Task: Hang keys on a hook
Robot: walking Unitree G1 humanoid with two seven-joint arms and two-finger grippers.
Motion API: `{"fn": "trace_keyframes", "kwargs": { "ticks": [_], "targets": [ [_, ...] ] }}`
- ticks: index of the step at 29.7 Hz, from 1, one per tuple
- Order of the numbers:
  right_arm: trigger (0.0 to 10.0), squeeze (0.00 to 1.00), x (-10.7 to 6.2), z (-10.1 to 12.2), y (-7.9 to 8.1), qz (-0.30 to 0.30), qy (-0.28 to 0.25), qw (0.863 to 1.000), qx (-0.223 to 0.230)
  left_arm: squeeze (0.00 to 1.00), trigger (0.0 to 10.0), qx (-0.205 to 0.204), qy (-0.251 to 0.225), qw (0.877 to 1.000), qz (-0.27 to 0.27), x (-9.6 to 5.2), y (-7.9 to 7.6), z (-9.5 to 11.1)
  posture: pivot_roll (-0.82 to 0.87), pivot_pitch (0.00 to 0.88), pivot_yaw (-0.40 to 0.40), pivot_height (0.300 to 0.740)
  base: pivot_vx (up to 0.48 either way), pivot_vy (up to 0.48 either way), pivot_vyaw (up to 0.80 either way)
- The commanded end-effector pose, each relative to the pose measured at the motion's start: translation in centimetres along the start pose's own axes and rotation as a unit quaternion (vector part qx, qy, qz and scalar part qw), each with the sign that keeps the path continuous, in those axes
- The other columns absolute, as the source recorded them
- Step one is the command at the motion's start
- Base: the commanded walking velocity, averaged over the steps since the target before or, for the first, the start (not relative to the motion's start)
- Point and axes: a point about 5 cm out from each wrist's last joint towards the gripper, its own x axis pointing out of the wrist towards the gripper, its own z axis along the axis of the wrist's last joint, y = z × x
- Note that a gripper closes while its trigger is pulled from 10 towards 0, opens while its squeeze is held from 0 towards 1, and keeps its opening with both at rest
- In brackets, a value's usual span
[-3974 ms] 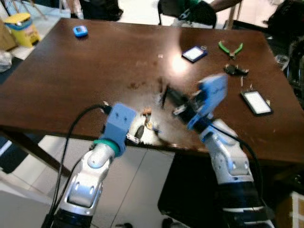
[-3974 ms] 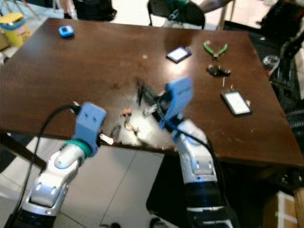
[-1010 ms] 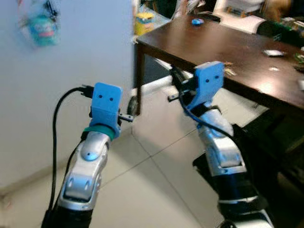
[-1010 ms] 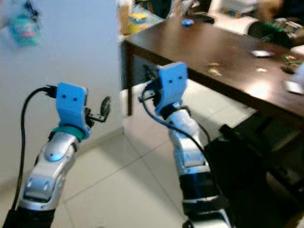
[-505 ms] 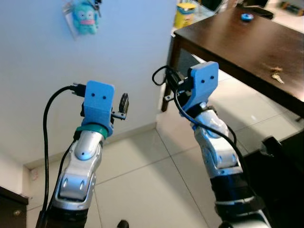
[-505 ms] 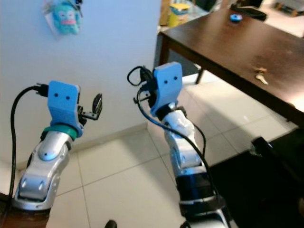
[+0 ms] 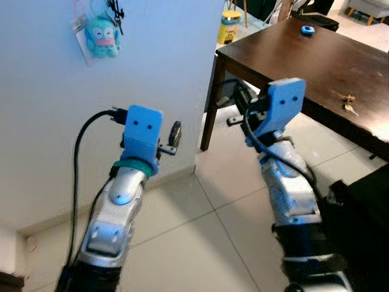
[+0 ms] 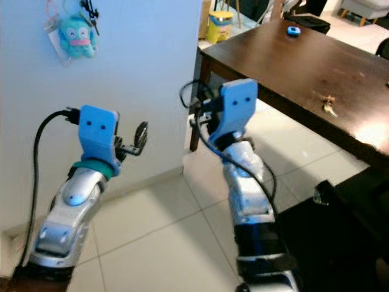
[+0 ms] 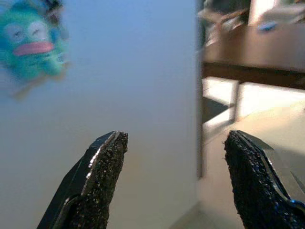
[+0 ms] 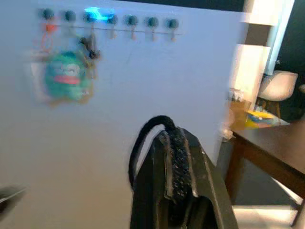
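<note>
A row of small hooks (image 10: pixel 109 21) runs along the top of a white wall (image 7: pixel 158 61). A teal plush toy (image 7: pixel 100 36) and a dark bunch hang from them at the left. My right gripper (image 10: pixel 174 138) is shut on a black cord loop (image 10: pixel 147 136), held up in the air facing the wall; whatever hangs under the loop is hidden by the fingers. My left gripper (image 9: pixel 176 138) is open with nothing in it, raised beside the right one (image 7: pixel 240 97) and also facing the wall.
A dark wooden table (image 7: pixel 316 55) stands to the right, its corner leg (image 7: pixel 209 109) close to the wall's edge. On it lie brass keys (image 7: pixel 347 102) and a small blue object (image 7: pixel 307 30). Behind it stands a yellow container (image 7: pixel 230 21). Pale floor tiles (image 7: pixel 200 231) lie below.
The view has swung from the table towards the white wall, so the plush toy now shows near the top. Both arms stay raised; the right gripper still holds the loop.
</note>
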Motion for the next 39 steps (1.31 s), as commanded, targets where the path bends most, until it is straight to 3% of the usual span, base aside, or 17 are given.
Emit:
{"fn": "trace_keyframes", "kwargs": {
  "ticks": [1, 21, 24, 26, 30, 32, 33, 34, 39],
  "targets": [
    [10.0, 0.00, -0.5, -0.1, -1.0, -0.014, 0.002, 1.000, -0.005, 0.00, 10.0, -0.004, -0.001, 1.000, -0.016, 0.0, -1.0, 0.1, -0.07, 0.054, 0.035, 0.740, 0.461, 0.000, 0.00],
    [10.0, 0.00, -0.4, 0.3, -0.5, 0.008, -0.007, 1.000, -0.006, 0.00, 10.0, -0.006, -0.004, 1.000, -0.011, 0.2, -0.9, 0.2, -0.07, 0.061, 0.035, 0.740, 0.461, 0.000, 0.00],
    [10.0, 0.00, -0.3, 0.6, -0.3, 0.031, -0.015, 0.999, -0.024, 0.00, 10.0, -0.005, -0.006, 1.000, -0.010, 0.3, -0.9, 0.3, -0.06, 0.060, 0.034, 0.740, 0.461, 0.000, 0.00],
    [10.0, 0.00, 0.2, 2.2, -0.2, 0.063, -0.041, 0.997, -0.038, 0.00, 10.0, -0.004, -0.011, 1.000, -0.004, 0.4, -0.6, 0.7, -0.06, 0.058, 0.034, 0.740, 0.461, 0.000, 0.00],
    [10.0, 0.00, 0.6, 3.3, -0.1, 0.080, -0.059, 0.994, -0.032, 0.00, 10.0, -0.004, -0.015, 1.000, -0.001, 0.4, -0.3, 1.1, -0.06, 0.058, 0.034, 0.740, 0.458, 0.000, 0.00],
    [10.0, 0.00, 0.5, 4.3, 1.2, 0.161, -0.063, 0.985, -0.005, 0.00, 10.0, -0.006, -0.013, 1.000, 0.010, 0.2, 0.0, 1.0, -0.05, 0.059, 0.037, 0.740, 0.144, 0.000, 0.00],
    [10.0, 0.00, 0.5, 4.3, 1.2, 0.161, -0.063, 0.985, -0.005, 0.00, 10.0, -0.006, -0.013, 1.000, 0.010, 0.2, 0.0, 1.0, -0.05, 0.059, 0.037, 0.740, 0.000, 0.000, 0.00],
    [10.0, 0.00, -0.2, 4.9, 2.4, 0.233, -0.061, 0.970, 0.013, 0.00, 10.0, -0.010, -0.021, 0.999, 0.025, -0.2, 0.4, 1.0, -0.05, 0.061, 0.040, 0.740, 0.000, 0.000, 0.00],
    [10.0, 0.00, -0.5, 5.0, 2.7, 0.257, -0.058, 0.965, 0.013, 0.00, 10.0, -0.018, -0.034, 0.999, 0.037, -0.8, 1.0, 1.4, -0.06, 0.063, 0.042, 0.740, 0.000, 0.000, 0.00]
  ]
}}
